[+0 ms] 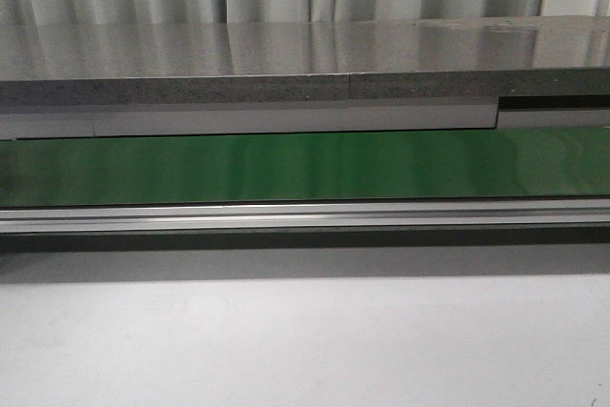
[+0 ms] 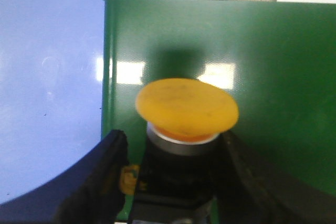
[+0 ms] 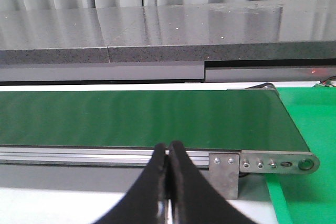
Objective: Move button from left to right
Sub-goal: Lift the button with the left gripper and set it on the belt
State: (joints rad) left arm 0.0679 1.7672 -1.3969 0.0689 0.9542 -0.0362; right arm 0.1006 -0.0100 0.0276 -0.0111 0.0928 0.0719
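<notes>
Fingers [image 2: 105, 171] of the left gripper open around the yellow-headed button [image 2: 186, 106] over the green conveyor belt [image 2: 273, 77]; right fingers [image 3: 169, 182] pressed together, empty.

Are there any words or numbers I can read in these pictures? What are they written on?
None can be read.
A small yellow patch on the black body of the button might be a label, but it is too blurred to tell.
The green conveyor belt, its metal end bracket and the grey stone ledge carry no writing.
</notes>
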